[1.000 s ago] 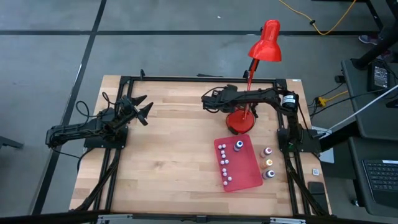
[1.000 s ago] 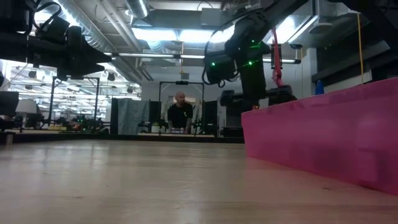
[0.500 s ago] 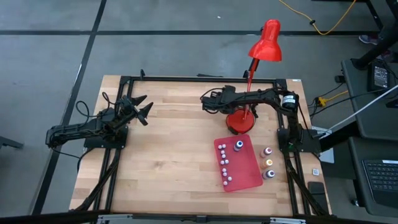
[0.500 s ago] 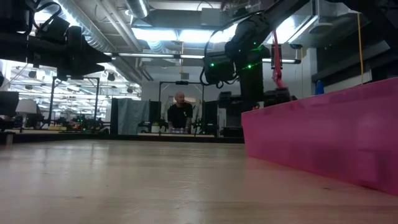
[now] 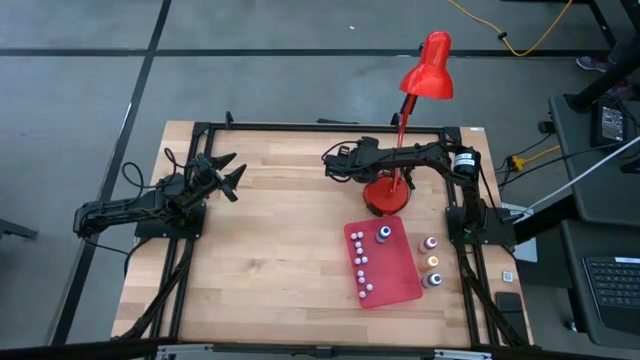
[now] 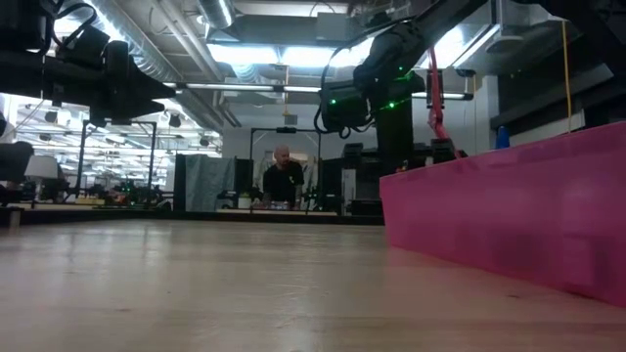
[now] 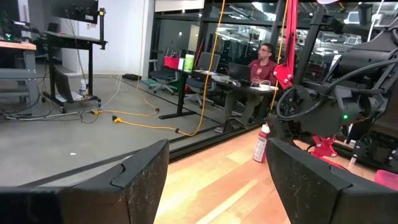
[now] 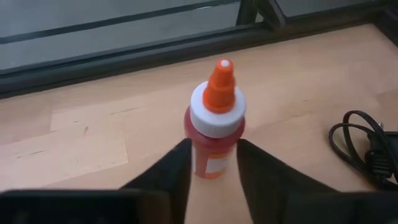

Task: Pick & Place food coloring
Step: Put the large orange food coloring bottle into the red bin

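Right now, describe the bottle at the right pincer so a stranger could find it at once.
Start at the red desk lamp near the table's far edge; the right pincer reaches past its base toward the middle. Clamped there stands the red bottle, alone on bare wood. Unlike the small bottles around the red mat, it has a white collar and orange nozzle.

Even overhead light, soft shadows; low view backlit by glaring ceiling lights [image 6: 254, 49].
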